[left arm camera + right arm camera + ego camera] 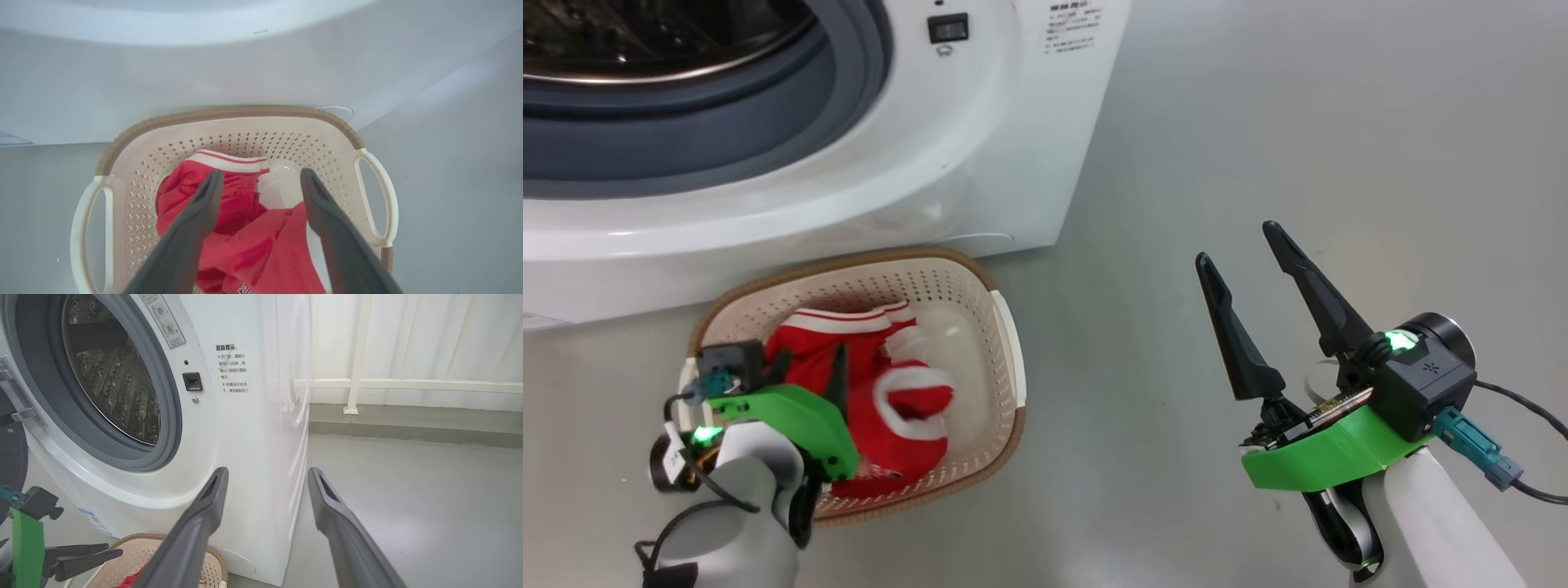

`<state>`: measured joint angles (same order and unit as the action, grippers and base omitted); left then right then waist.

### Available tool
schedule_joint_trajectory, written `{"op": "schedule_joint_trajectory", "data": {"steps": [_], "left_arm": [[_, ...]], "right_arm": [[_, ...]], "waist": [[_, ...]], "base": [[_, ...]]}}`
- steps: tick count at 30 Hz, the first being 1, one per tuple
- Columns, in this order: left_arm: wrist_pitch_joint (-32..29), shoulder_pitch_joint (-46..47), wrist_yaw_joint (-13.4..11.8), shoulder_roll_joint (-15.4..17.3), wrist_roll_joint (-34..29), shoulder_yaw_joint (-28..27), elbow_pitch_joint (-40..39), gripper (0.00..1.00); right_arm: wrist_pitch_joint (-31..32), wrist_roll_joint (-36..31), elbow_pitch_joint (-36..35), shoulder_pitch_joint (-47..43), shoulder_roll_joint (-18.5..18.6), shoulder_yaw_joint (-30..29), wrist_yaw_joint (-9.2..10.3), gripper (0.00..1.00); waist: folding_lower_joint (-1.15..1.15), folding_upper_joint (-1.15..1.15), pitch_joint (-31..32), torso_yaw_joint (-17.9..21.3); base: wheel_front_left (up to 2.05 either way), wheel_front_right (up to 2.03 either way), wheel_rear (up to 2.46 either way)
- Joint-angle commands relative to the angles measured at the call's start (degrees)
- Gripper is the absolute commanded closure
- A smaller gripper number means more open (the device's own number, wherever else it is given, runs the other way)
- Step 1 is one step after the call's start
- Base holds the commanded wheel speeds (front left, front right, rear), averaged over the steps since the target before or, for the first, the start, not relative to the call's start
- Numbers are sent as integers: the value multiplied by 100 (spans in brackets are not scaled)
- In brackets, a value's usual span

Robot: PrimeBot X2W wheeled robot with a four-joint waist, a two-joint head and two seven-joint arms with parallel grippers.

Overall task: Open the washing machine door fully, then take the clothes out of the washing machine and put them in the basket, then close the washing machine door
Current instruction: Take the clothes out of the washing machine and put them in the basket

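Note:
The washing machine [980,122] stands at the upper left with its steel drum [114,388] exposed. The black rim of the washing machine door [10,457] shows swung out at the left edge of the right wrist view. On the floor against the machine's front sits the basket [968,265], with the red and white clothes [907,408] lying in it. My left gripper [807,371] points down into the basket, open. Its fingers are in the air above the clothes [245,232], holding nothing. My right gripper [1237,245] hangs open and empty over bare floor to the right.
Grey floor [1298,122] stretches to the right of the machine. A white railing [355,381] and pale curtains stand behind a low kerb at the back. The basket [135,555] and my left gripper [81,555] also show at the lower left of the right wrist view.

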<state>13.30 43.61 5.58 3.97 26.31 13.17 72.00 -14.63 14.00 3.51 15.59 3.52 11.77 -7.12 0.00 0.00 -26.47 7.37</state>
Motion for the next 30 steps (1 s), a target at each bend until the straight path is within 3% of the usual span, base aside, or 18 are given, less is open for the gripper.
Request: {"op": "schedule_joint_trajectory", "data": {"steps": [1, 3, 8, 12, 21, 30], "left_arm": [[120, -141, 21, 125, -81, -56, -215, 0], [157, -230, 46, 104, -101, -47, -462, 0], [168, -818, 41, 81, -270, -363, -2199, 0], [169, -1314, -43, 36, -450, -588, -3062, 0], [169, -2104, -176, -44, -747, -985, -4487, 0], [169, -2859, -119, -39, -1055, -1308, -5390, 0]], "right_arm": [[-37, -47, -100, -68, 23, 81, -36, 0], [-37, -64, -69, -96, 43, 61, -36, 0], [-37, -127, 25, -226, 74, -53, -36, 0], [-37, -148, 69, -306, 71, -93, -36, 0], [-37, -204, 135, -527, 83, -333, -36, 0], [-37, -382, 138, -768, 79, -600, -36, 0]], "waist": [[0, 0, 202, -150], [0, 0, 320, -214], [0, 0, 672, -404], [0, 0, 907, -470], [0, 0, 1426, -577], [0, 0, 1957, -708]], "base": [[0, 0, 0], [0, 0, 0], [0, 0, 0], [0, 0, 0], [0, 0, 0], [0, 0, 0]]}}
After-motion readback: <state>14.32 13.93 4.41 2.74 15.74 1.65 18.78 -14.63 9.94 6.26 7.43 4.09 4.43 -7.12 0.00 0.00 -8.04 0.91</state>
